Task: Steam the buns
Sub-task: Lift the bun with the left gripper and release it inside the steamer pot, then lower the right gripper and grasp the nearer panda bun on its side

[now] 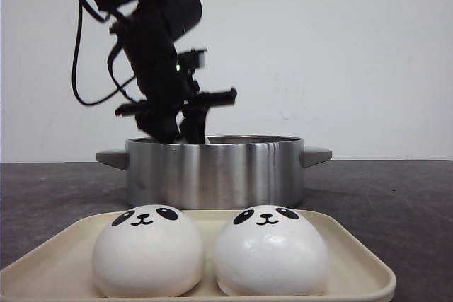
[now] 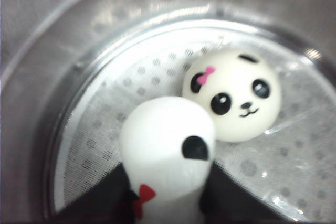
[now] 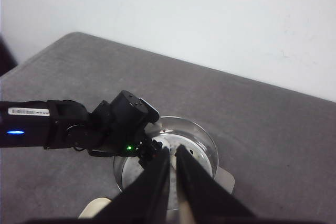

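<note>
Over the grey table (image 1: 396, 196), our left tool (image 2: 168, 203) lets go of a bun (image 2: 168, 150) above the pot (image 1: 212, 171); released early, we judge, it may topple onto the seated bun (image 2: 233, 95), while our right tool (image 3: 172, 182) waits nearly closed, holding nothing.

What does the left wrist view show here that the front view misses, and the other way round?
Only the left wrist view shows the pot's inside: a perforated steamer plate, a bun with a pink bow resting on it, and a second bun being released by the left gripper beside it, the two apparently touching. Only the front view shows the cream tray with two panda buns side by side, and the pot's handles. Both show the steel pot and part of the left gripper.
</note>
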